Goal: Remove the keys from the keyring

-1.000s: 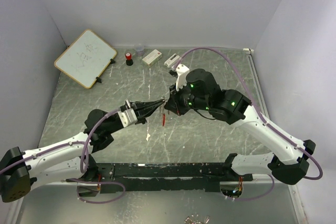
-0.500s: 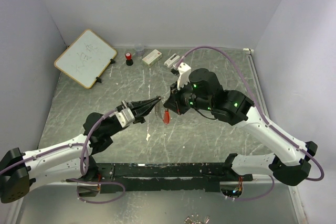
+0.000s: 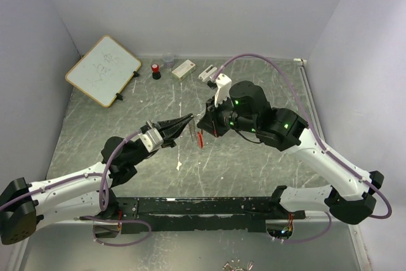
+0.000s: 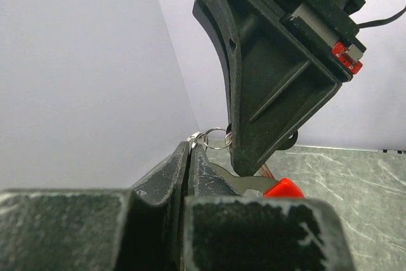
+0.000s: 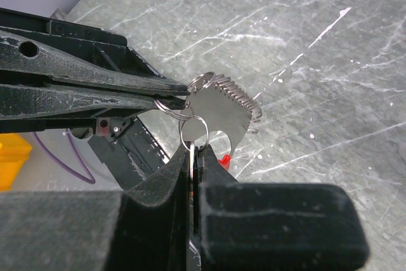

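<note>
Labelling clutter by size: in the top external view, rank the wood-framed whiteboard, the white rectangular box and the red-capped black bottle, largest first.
1. wood-framed whiteboard, clearly largest.
2. white rectangular box.
3. red-capped black bottle, somewhat smaller.
All sit near the table's back edge, so nearness hardly skews this.

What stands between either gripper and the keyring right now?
Nothing visible does. The left gripper is shut on a thin ring and the right gripper on a key of the keyring, which hangs between their tips.
</note>
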